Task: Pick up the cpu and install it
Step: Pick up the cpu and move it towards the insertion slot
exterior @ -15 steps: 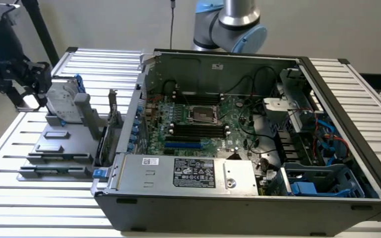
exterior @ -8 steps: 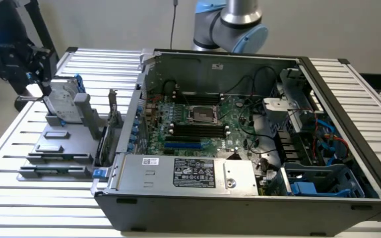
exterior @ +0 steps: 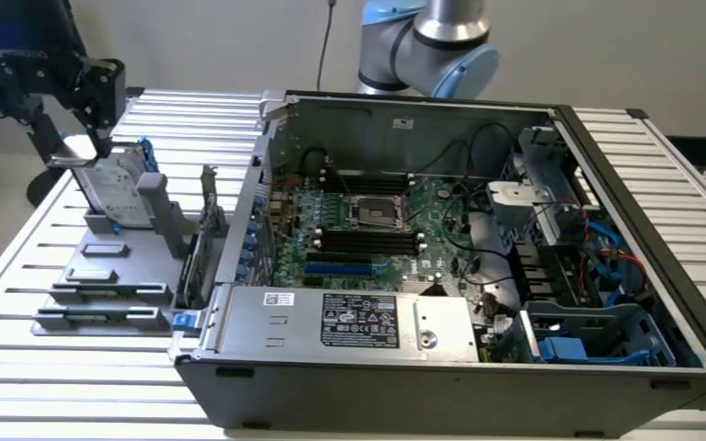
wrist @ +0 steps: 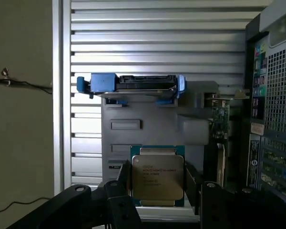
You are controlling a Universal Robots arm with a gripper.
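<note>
Nearest: gripper [wrist: 157, 193], closed to chip width on the cpu [wrist: 157, 177]. Dark fingers [wrist: 120, 195] pressed against two opposite edges. Silver top turned to the wrist camera, print showing, teal rim round it. Found at the exterior view's far left [exterior: 84, 147], over the tray and near the drive, well apart from the case.

Behind: grey tray [wrist: 152, 126] with shallow rectangular recesses, set on the slatted table [wrist: 157, 43].

Further back: drive [wrist: 132, 85] in a blue frame, standing on edge at the tray's far end.

Farthest: open case [exterior: 451, 386], board inside, socket [exterior: 375, 213] near the middle of the board.

Hazards, as judged:
- Grip on thin edges only, so liable to slip or twist under a jolt.
- Case wall standing between cpu and socket, so apt to be clipped on a low crossing.
- Skewed or wrongly turned seating likely to bend socket contacts.
- Drop onto the board likely to damage both
</note>
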